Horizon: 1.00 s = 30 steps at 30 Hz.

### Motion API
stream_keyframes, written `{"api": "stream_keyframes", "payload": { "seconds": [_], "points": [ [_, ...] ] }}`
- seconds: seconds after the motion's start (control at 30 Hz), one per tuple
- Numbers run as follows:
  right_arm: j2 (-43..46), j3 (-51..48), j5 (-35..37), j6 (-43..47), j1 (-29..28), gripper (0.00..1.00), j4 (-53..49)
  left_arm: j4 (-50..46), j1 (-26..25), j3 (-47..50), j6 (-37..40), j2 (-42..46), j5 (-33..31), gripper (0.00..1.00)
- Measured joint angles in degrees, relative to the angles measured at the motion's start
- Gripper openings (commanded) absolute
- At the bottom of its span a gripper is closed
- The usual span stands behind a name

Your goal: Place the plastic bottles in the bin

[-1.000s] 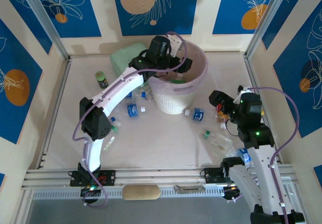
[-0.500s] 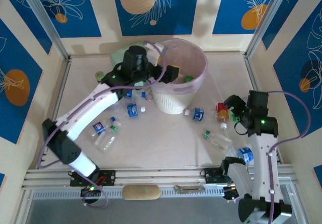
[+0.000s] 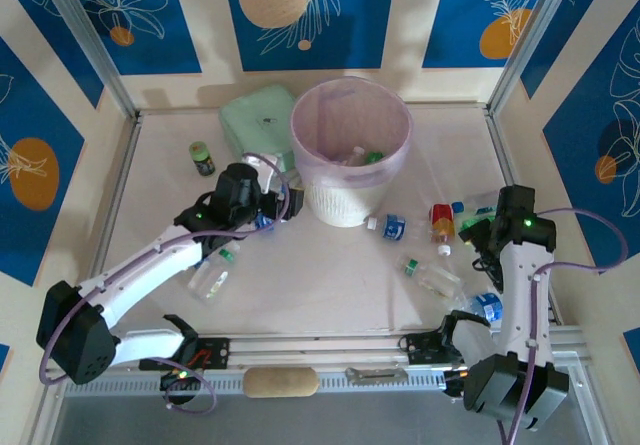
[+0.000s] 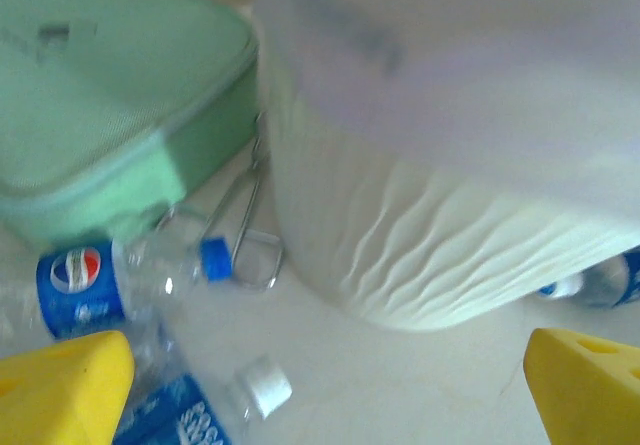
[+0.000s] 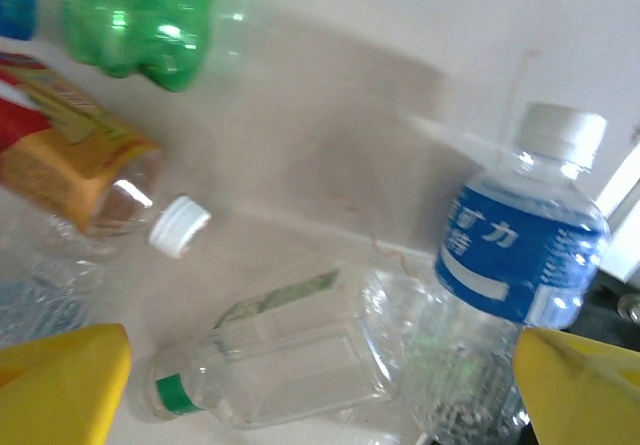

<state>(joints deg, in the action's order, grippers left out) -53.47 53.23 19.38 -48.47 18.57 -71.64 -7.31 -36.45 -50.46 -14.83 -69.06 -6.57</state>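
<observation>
Now — bin (image 3: pixel 340 201): plastic bottles (image 3: pixel 366 155) inside | left end effector (image 4: pixel 325 390) wide | right end effector (image 5: pixel 320 385) wide

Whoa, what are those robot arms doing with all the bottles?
Two robot arms are tidying small clear plastic bottles into the round white woven bin with the pink liner. A few bottles lie inside it; many more lie scattered on the table around it. The left gripper hangs open and empty over bottles beside the bin, and the right gripper is open and empty over the bottles at the right.
</observation>
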Motion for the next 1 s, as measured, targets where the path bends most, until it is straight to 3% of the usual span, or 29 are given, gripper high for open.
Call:
{"api": "stream_keyframes", "payload": {
  "seconds": [0.23,0.47,0.7,1.0],
  "points": [
    [0.85,-7.61,-1.97,-11.06,1.07,0.99,-0.44,2.05,2.03,4.24,-1.86,1.40,-0.09,1.00],
    [0.79,-9.49,1.11,-18.88,1.40,1.00,-1.25,4.68,2.86,5.81,-2.73,2.27,0.76,1.00],
    [-0.33,-11.02,4.90,-22.14,3.76,0.99,0.61,4.85,3.41,6.45,-3.30,2.58,1.90,1.00],
    [-1.22,-17.14,4.24,-20.70,9.97,0.99,8.96,5.14,3.87,6.54,-4.42,2.91,3.41,1.00]
  ]
}}
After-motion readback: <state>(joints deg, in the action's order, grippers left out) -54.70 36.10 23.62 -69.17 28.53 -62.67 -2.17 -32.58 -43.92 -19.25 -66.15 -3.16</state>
